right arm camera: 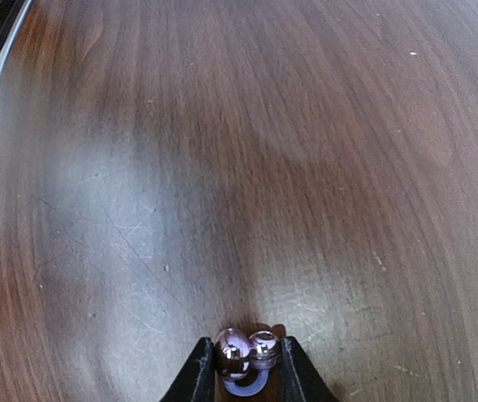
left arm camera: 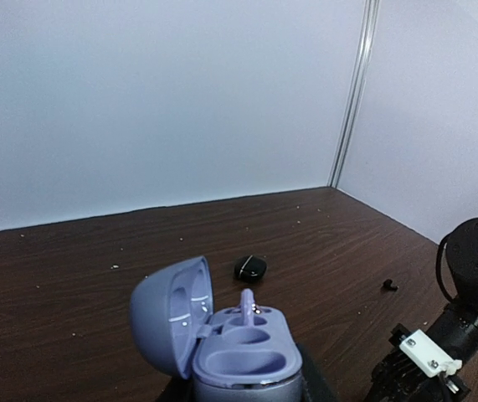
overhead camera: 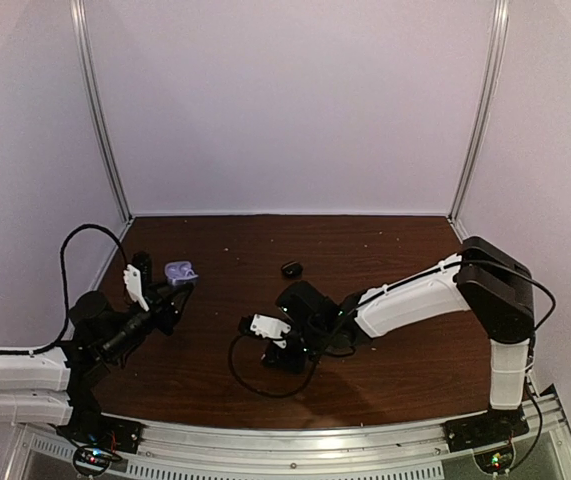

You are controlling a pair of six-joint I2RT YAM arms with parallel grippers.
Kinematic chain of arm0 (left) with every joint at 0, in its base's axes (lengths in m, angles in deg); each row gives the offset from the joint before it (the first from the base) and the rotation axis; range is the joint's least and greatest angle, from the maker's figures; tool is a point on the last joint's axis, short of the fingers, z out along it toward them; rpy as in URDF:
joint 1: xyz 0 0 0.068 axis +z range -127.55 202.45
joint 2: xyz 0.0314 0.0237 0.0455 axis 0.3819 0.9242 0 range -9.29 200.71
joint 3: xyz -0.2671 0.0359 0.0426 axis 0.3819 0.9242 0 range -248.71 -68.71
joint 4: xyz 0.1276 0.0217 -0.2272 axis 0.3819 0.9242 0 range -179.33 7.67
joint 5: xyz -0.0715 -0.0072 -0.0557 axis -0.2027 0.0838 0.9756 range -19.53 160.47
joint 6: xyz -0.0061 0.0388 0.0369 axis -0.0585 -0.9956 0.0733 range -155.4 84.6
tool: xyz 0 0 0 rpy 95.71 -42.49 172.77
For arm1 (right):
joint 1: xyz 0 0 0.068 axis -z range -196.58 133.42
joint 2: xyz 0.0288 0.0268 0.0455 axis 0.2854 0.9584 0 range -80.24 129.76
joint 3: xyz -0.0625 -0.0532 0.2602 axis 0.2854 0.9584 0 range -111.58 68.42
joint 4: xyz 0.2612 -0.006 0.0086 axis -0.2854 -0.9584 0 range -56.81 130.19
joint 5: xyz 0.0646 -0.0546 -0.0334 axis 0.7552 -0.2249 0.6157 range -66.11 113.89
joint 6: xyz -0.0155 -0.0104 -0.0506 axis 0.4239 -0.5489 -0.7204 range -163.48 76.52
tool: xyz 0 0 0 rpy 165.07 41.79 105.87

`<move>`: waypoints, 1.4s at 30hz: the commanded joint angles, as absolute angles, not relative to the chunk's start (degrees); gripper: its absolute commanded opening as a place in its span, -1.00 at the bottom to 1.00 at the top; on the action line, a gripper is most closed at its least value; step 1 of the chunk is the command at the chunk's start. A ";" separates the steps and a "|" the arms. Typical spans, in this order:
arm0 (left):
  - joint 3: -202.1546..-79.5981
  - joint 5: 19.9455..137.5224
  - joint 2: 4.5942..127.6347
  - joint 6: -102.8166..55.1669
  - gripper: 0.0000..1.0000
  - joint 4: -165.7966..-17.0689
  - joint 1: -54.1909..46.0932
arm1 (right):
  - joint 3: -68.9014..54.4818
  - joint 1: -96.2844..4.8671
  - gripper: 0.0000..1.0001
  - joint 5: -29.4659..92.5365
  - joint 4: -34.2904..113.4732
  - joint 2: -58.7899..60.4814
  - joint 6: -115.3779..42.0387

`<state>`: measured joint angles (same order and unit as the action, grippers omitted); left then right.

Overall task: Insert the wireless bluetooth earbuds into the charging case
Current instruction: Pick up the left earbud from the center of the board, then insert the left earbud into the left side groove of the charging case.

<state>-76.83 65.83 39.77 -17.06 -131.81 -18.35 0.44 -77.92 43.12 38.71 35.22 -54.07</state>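
Observation:
My left gripper is shut on the lavender charging case, held upright above the table with its lid swung open to the left. One lavender earbud stands stem-up in the far slot; the near slot is empty. My right gripper is down at the table, its two black fingers pressed against either side of a shiny lavender-silver earbud. In the top view that earbud is hidden under the right gripper.
A closed black case lies on the brown table behind the right gripper, also seen as the black case. A tiny black earbud lies to its right. A black cable loops beside the right wrist.

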 commanded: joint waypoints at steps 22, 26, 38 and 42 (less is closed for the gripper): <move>-82.90 66.30 61.81 -54.87 -1.00 -158.12 -24.26 | -16.33 -71.60 -0.50 47.88 25.45 17.28 -30.16; -83.70 66.51 63.10 -54.95 -1.00 -158.93 -25.58 | -18.69 -71.60 -0.50 50.34 26.46 18.38 -27.27; -86.24 66.43 69.98 -49.09 -1.00 -166.61 -27.89 | -25.27 -73.37 -0.52 50.62 23.66 22.36 -25.66; -86.53 66.44 71.47 -48.28 -1.00 -169.59 -28.17 | -27.93 -74.18 -0.53 49.07 20.49 23.96 -26.53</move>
<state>-85.02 67.14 70.30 -49.84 -162.06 -27.83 -24.39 -73.09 50.61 24.05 22.18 -26.32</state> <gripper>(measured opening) 0.282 0.242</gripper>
